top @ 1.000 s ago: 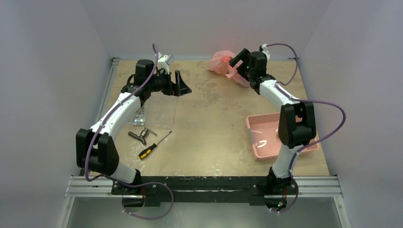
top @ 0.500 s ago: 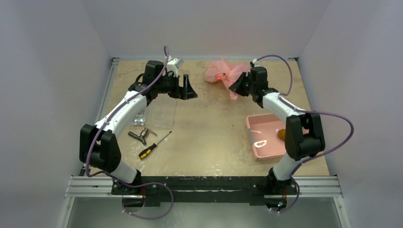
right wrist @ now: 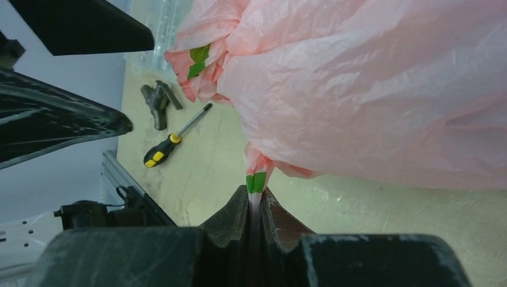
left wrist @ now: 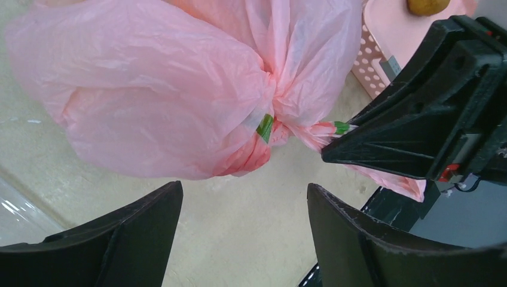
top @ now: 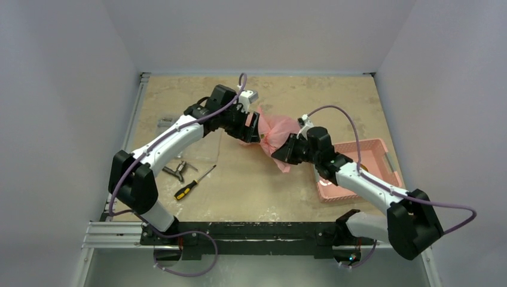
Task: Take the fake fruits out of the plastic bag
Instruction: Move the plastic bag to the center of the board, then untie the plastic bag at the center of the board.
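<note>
Right gripper (right wrist: 256, 194): clamps flat on a thin twisted strip of the plastic bag (right wrist: 370, 89); pinches nothing else.
Grip margin: narrow; takes in only the strip just past its green print; likely to slip under the load's weight or a sharp tug.
Left gripper (left wrist: 245, 197): stands wide apart and empty, just short of the bag's gathered neck; touches nothing visible.
Bag position: bunched between both grippers over the middle of the table (top: 251, 179); mouth drawn tight at the neck; resting or hanging, cannot tell.
Fake fruits: hidden behind the film, showing as bulges only; one brown fruit (left wrist: 427, 6) lying in the pink basket (left wrist: 373, 54).
Risk, tear: thin film, apt to stretch or rip if pulled two ways at the neck.
Risk, wrong bite: closing on bulk film instead of a free edge; mouth left shut.
Risk, spill: on a sudden opening, round fruits rolling toward the screwdriver (right wrist: 173, 139) or off the table edge.
Risk, collision: grippers nearly nose to nose; little room to swing.
</note>
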`<action>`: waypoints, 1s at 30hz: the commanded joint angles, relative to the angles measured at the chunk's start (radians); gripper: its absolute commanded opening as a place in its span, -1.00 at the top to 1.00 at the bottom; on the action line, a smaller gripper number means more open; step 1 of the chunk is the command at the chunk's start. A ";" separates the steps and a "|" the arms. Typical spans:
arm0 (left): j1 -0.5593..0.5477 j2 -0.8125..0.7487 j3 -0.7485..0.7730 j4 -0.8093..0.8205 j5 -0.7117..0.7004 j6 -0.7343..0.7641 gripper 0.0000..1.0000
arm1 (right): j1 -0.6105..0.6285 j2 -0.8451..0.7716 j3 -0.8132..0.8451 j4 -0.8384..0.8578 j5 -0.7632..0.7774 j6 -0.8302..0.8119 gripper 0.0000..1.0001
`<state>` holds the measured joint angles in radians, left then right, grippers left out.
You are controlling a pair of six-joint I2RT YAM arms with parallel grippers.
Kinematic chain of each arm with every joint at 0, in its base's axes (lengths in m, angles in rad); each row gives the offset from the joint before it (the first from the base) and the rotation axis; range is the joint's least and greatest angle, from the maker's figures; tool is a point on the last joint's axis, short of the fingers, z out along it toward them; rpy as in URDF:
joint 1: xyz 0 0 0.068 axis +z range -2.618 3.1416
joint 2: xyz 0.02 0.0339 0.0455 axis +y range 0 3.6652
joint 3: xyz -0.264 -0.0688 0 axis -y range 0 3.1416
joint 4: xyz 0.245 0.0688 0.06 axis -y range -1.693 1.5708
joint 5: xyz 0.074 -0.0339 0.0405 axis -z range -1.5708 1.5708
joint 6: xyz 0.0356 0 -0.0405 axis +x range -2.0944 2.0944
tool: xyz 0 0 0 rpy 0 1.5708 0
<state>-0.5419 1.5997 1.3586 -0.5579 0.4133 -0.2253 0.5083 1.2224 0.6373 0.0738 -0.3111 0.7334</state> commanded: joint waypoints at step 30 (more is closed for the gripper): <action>-0.071 0.148 0.107 -0.057 -0.035 0.017 1.00 | 0.124 -0.103 -0.079 0.017 0.131 -0.002 0.20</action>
<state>-0.6109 1.7458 1.4353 -0.6483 0.3332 -0.1947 0.6285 1.1492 0.5198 0.1707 -0.2562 0.8165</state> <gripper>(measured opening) 0.011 0.288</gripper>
